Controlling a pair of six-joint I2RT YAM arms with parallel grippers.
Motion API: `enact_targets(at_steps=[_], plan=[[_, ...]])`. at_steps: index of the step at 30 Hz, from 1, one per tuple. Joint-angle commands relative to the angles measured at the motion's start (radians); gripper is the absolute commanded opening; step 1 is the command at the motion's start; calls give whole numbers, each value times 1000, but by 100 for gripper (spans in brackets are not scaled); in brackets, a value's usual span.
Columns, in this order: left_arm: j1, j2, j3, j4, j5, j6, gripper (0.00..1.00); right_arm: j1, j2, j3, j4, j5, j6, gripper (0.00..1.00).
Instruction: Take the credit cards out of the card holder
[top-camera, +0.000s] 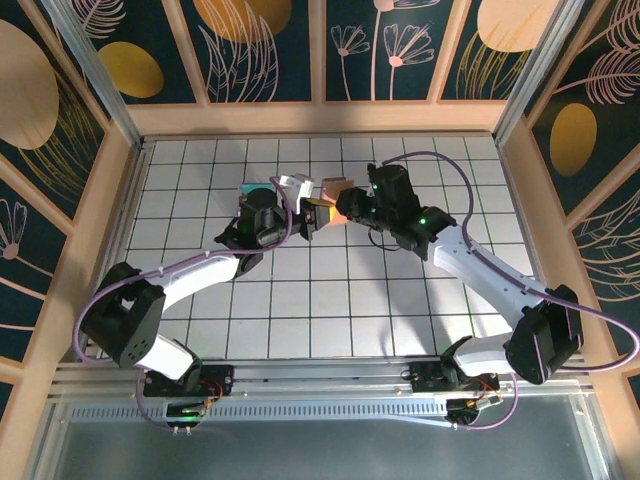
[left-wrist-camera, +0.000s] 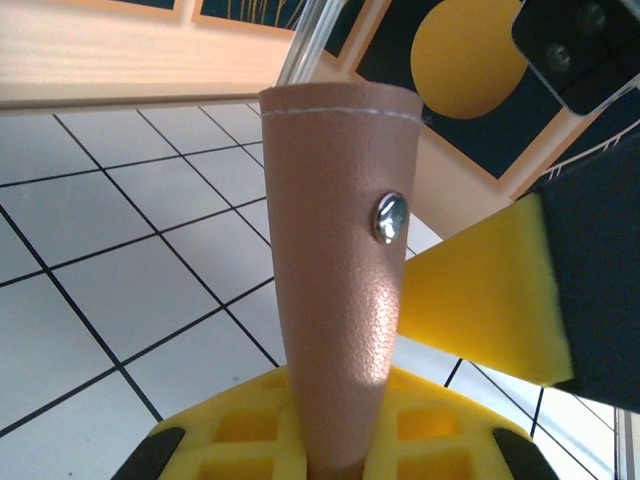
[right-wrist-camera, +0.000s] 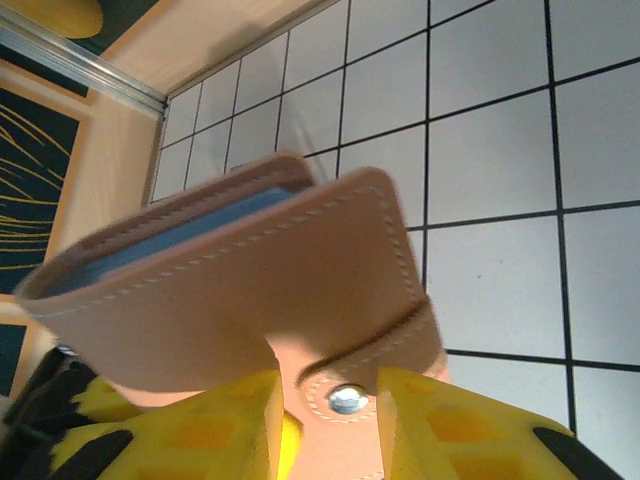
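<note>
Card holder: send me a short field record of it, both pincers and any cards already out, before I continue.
card holder: held between the two pincers, partly open, blue inside showing
left pincer: shut on a flap of the holder
right pincer: fingers flank the snap tab; firm grip unclear
cards out: teal card on the table, beside the left wrist
cards inside: cannot tell

left arm extended, tool (left-wrist-camera: 335, 450) clamped shut | right arm extended, tool (right-wrist-camera: 330, 430) jaws close together | tools nearly touching
</note>
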Motion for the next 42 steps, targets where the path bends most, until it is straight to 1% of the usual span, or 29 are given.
enact_targets(at_steps=[1,4,19,27,34,37,42], plan=[[-4,14,17,71,28,13,0,-6,-9,22,52,-14,9,32],[-4,17,21,73,29,14,0,-8,-2,22,54,-16,6,33],[-4,-6,12,102,17,4,0,-19,13,-25,57,12,11,33],[-4,-8,22,121,-2,-14,0,-32,30,-39,75,-15,13,33],[-4,7,33,123,7,-27,0,-31,41,-35,82,-36,12,33],[-5,12,35,122,9,-27,0,-31,37,-35,105,-74,3,39],[-5,12,36,133,20,-35,0,-31,37,-32,99,-62,-6,37]])
